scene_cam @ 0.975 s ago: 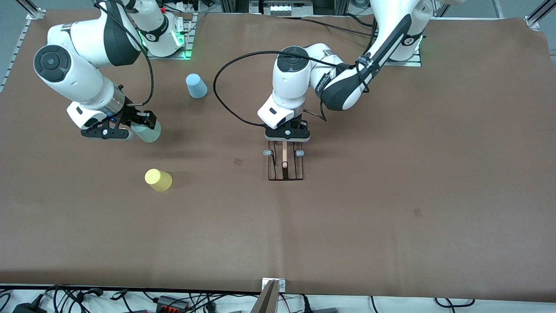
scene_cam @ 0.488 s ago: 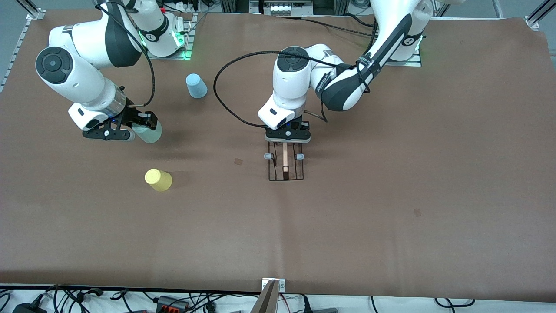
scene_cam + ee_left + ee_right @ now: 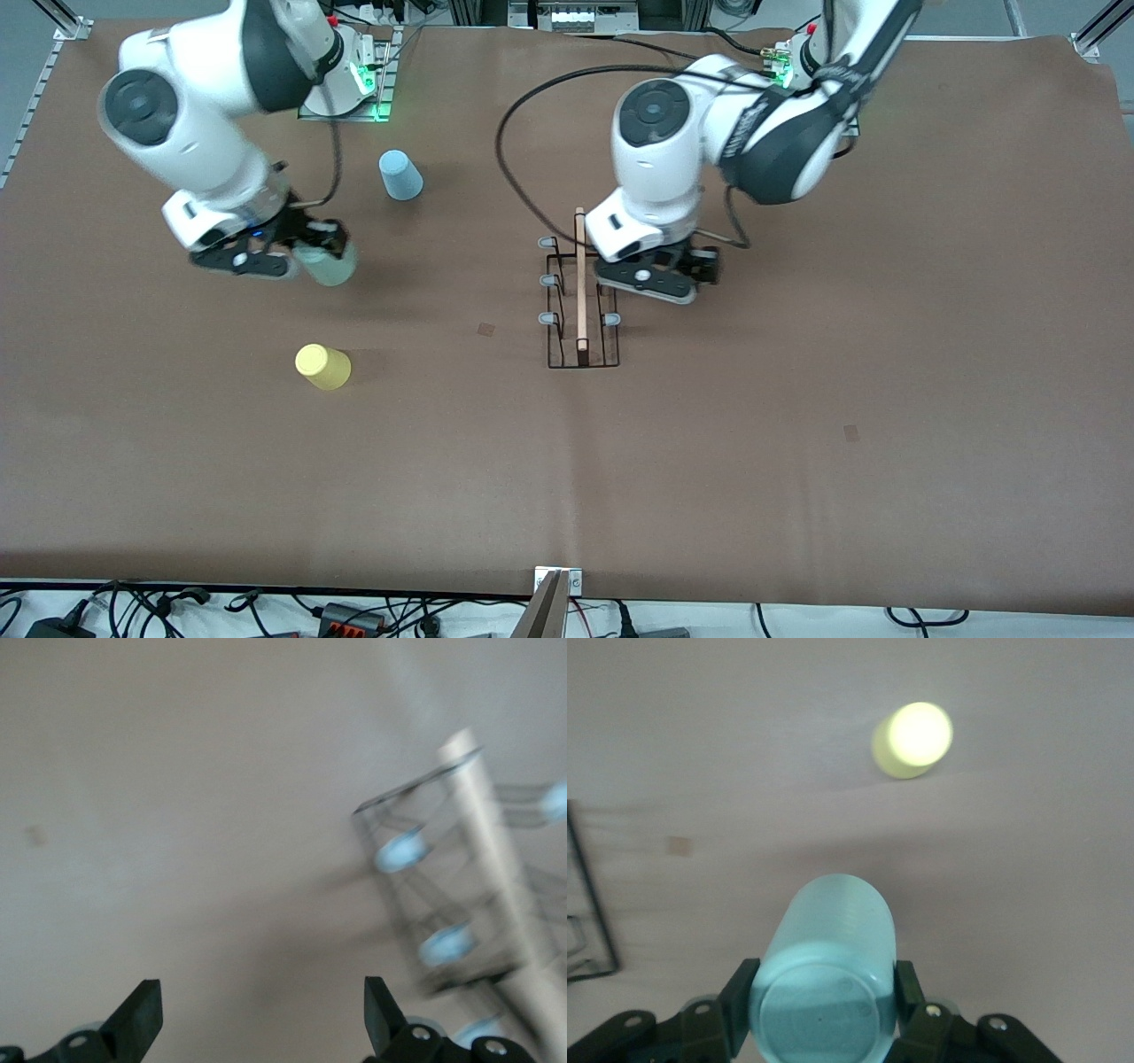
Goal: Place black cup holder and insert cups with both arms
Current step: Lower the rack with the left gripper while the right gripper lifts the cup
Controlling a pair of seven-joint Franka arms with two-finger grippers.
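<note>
The left gripper [image 3: 657,282] has let go of the holder [image 3: 580,301], jaws wide and empty beside it mid-table, so placing looks done, while the right gripper [image 3: 282,257] stays clamped on the grey-green cup [image 3: 330,264].

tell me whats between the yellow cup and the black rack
Only bare brown table between the yellow cup and the black rack, per the front view.
</note>
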